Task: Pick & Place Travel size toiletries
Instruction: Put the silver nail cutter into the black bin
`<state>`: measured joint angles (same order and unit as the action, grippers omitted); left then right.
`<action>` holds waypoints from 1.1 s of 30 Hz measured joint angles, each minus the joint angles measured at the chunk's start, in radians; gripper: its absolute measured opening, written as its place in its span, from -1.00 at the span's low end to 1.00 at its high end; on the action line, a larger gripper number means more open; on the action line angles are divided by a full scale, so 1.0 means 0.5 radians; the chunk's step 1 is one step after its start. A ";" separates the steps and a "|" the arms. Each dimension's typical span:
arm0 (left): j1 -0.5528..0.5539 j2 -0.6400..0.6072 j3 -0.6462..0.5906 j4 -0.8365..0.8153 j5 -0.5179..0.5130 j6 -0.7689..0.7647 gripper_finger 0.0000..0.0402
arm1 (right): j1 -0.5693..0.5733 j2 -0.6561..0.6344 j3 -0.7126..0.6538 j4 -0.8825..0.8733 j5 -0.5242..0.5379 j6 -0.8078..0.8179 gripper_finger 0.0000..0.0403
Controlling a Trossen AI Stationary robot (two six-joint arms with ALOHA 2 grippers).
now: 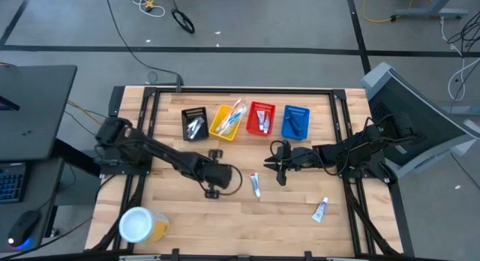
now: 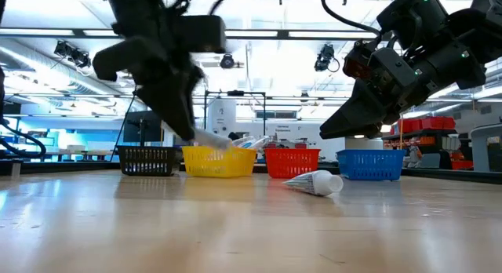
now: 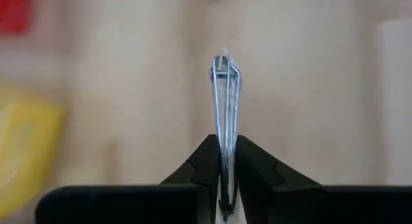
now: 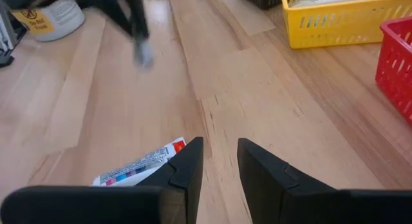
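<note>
Tubes lay nearest the front of the table: one white tube towards the right front corner, well apart from everything else, and a second tube farther in, near the middle. The white-lidded yellow tub stood at the left front corner.

Behind these, the left gripper was over the middle of the table. Its fingers were clamped on a slim silvery item, which stuck straight out past the tips. In the low view the gripper hung above the wood, so the item seemed to be lifted clear. The right gripper waited just beside the second tube with its fingers apart and nothing between them.

Farthest back stood a row of four small baskets: black, yellow, red and blue, each already holding some pieces.

The pick looked done and the carry was the step in hand. The next move would call for swinging the left arm back to the row, stopping above the basket that holds like pieces, probably the black one, and only then parting the fingers.
</note>
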<state>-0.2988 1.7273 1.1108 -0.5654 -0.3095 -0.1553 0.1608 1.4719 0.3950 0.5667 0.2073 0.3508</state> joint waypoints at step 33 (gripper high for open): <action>1.136 -0.309 -0.307 -0.494 -0.481 -1.115 -0.71 | 0.000 -0.002 0.001 0.054 0.000 0.002 -0.47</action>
<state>0.2693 1.5726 0.9573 -0.8125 -0.5499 -0.7128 0.1605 1.4712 0.3954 0.5936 0.2073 0.3515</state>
